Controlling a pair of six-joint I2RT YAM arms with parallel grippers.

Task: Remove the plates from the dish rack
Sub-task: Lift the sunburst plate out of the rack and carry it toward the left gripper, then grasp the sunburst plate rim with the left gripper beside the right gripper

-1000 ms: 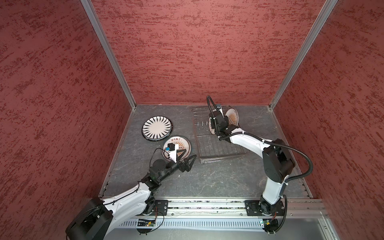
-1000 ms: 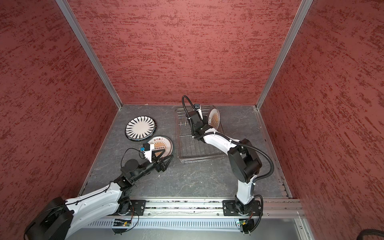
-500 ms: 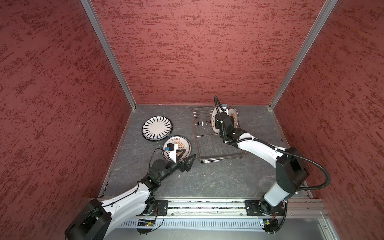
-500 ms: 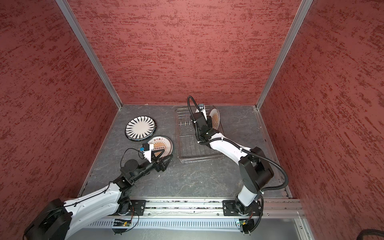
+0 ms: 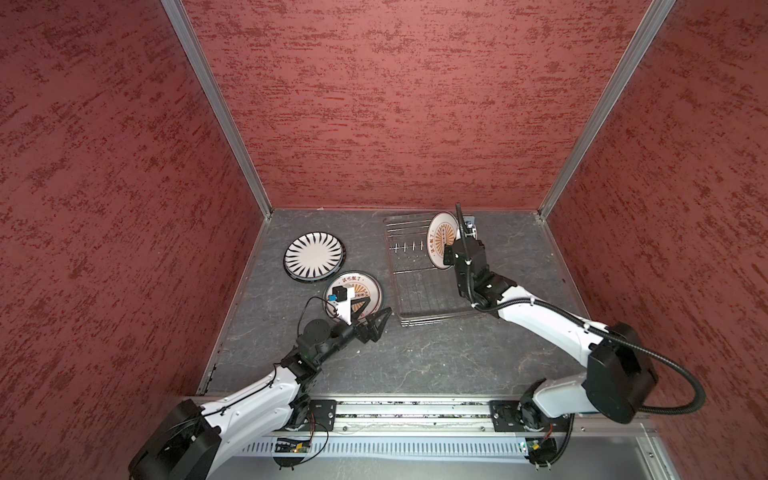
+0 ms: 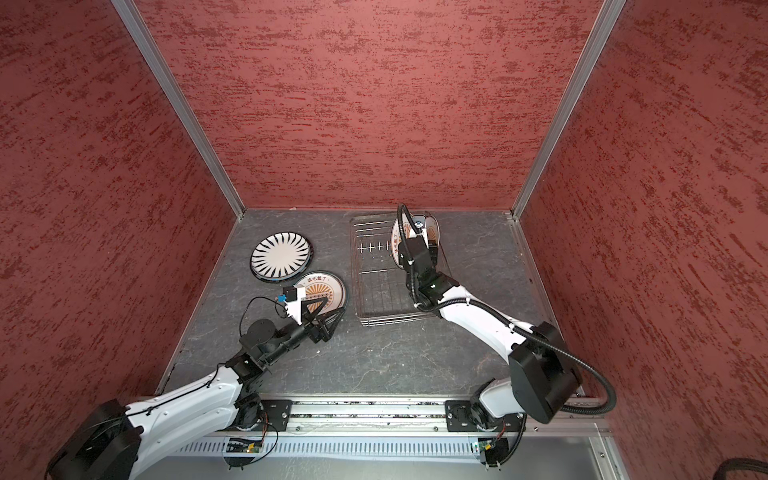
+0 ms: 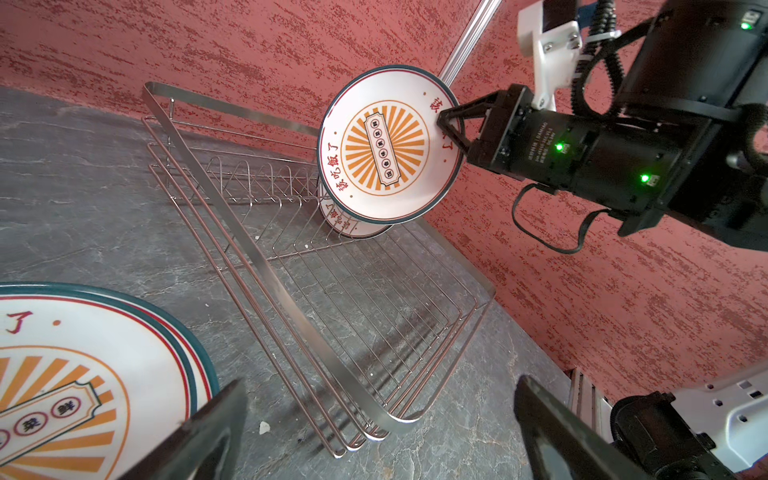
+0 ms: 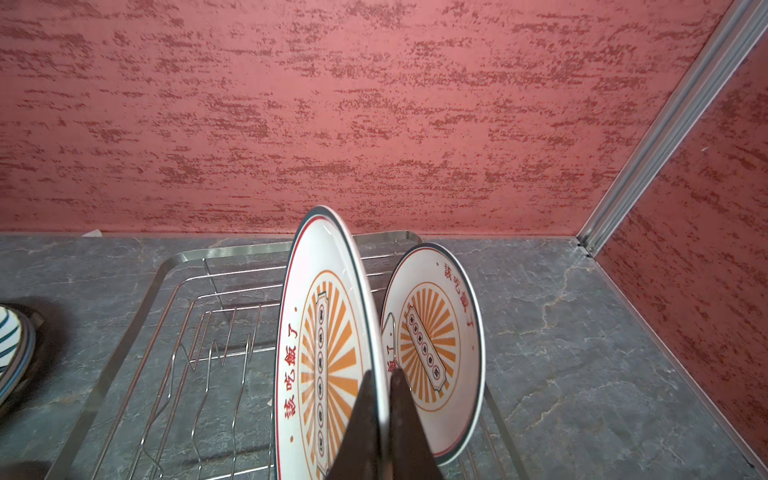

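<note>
On the left of the table (image 5: pixel 415 357), a black-striped plate (image 5: pixel 314 254) and a sunburst plate (image 5: pixel 359 282) lay flat, close together. The left gripper (image 5: pixel 380 301) hovered at the sunburst plate's near edge, jaws spread wide and empty. To the right stood the dish rack (image 5: pixel 419 291); at its far end the right gripper (image 7: pixel 445 120) was pinched tight on the rim of a second sunburst plate (image 7: pixel 388 145), held upright, while a third sunburst plate (image 8: pixel 432 332) stood in the prongs just beside it.
</note>
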